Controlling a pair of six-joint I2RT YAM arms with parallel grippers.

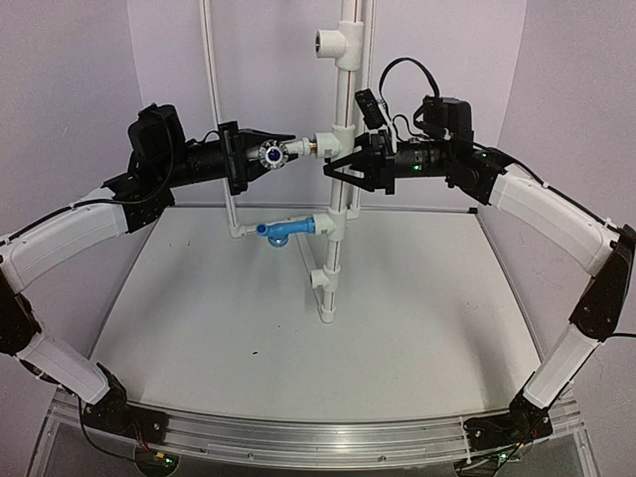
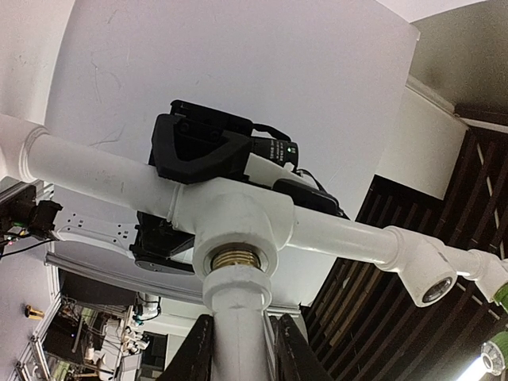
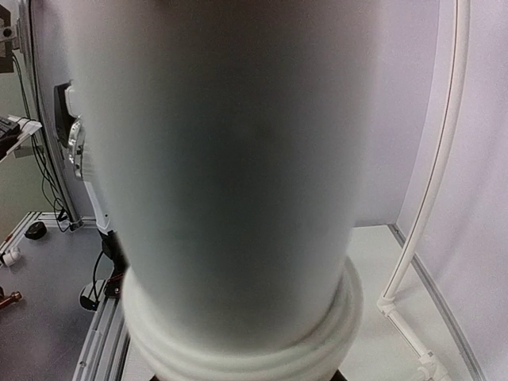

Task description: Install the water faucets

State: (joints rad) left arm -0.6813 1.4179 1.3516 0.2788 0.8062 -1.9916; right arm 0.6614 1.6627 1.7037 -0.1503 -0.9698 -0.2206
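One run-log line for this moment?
left gripper: holds white faucet at mouth of middle tee | right gripper: around vertical pipe, grip unclear | blue faucet: in lower tee

Pipe stand (image 1: 325, 281) on white table (image 1: 219, 328)

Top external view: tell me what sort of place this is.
Probably a robotics lab test cell, not real plumbing: an upright white plastic pipe rack standing on a white tabletop, plain pale backdrop walls, and an aluminium rail along the near edge.
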